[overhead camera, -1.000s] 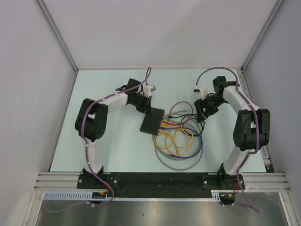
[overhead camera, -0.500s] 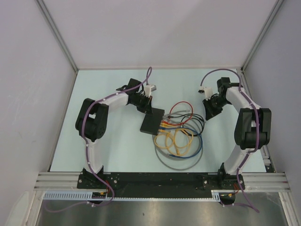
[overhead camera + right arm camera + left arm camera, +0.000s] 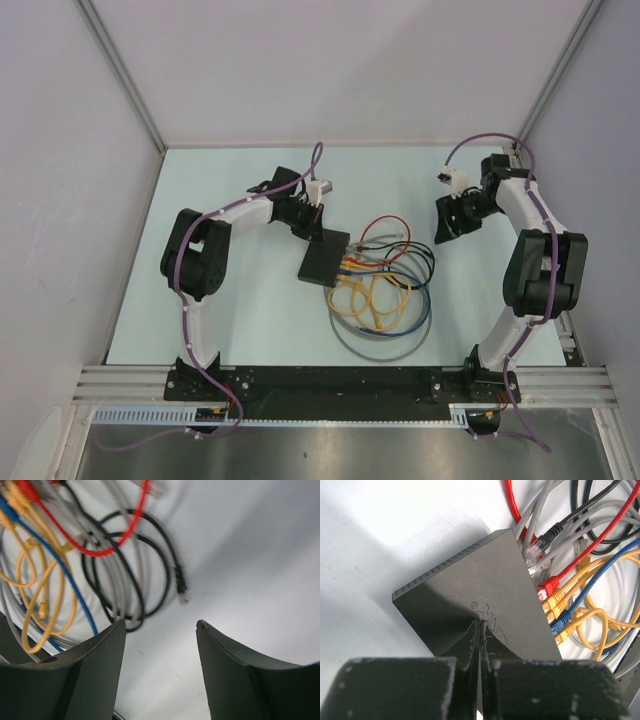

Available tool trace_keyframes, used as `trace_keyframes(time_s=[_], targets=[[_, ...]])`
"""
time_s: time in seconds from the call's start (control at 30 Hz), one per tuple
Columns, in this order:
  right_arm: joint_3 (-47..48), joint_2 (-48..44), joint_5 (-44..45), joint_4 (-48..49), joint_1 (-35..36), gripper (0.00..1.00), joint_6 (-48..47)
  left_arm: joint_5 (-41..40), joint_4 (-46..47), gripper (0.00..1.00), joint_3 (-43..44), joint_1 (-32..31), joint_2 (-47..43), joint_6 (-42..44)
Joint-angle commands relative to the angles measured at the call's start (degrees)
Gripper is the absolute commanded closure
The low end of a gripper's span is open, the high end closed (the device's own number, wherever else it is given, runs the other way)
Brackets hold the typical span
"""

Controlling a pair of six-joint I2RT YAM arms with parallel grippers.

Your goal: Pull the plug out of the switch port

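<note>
Top external, for starters: can spot the switch [image 3: 325, 260] lying flat on the table [image 3: 260, 320], right under the left jaws. Checked the left wrist view too: left jaws shut tight with nothing between them, tips pressing on the switch's top face, so pinning it rather than gripping it. Can count several plugs seated in the port row off to the right of those tips: red plug [image 3: 549, 586], a few yellow ones, blue plug [image 3: 563, 617]. Found the right jaws roughly half open and empty, hanging over bare table well apart from the switch. Just ahead of them, can see a black cable [image 3: 175, 567] with its loose plug [image 3: 183, 596] lying free, not in any port. Looks like a gap between pulls, or maybe a finished one. Can't tell which plug counts as the target. Next up, probably: close the right jaws away from the port row while pinning the switch.
</note>
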Motion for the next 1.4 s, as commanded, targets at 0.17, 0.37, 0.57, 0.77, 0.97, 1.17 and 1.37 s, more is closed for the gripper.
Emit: trace_keyframes(time_s=[0.17, 0.37, 0.57, 0.77, 0.97, 1.17, 1.37], targets=[[2.60, 4.76, 0.12, 0.94, 9.57, 0.36, -0.28, -2.99, -1.28, 1.00, -1.54, -0.97, 0.17, 1.04], [3.04, 6.44, 5.93, 3.14, 10.37, 0.49, 0.77, -3.34, -1.02, 1.00, -2.33, -0.97, -0.28, 0.95], [3.04, 4.43, 4.18, 2.97, 8.27, 0.92, 1.48, -3.16, -1.10, 1.00, -2.07, -0.97, 0.34, 0.86], [3.04, -1.46, -3.65, 1.73, 1.85, 1.00, 2.78, -3.08, -1.02, 1.00, -2.24, -0.97, 0.69, 0.69], [3.12, -0.94, -2.25, 5.33, -3.77, 1.00, 8.50, -2.73, -1.02, 1.00, -1.89, -0.97, 1.13, 0.25], [3.39, 2.65, 8.11, 8.94, -5.89, 1.00, 12.37, -3.08, -0.93, 1.00, -2.42, -0.97, 0.52, 0.42], [4.44, 6.26, 13.75, 9.56, -5.98, 0.66, 13.34, -3.69, -1.10, 1.00, -2.77, -0.97, -0.27, 1.04]])
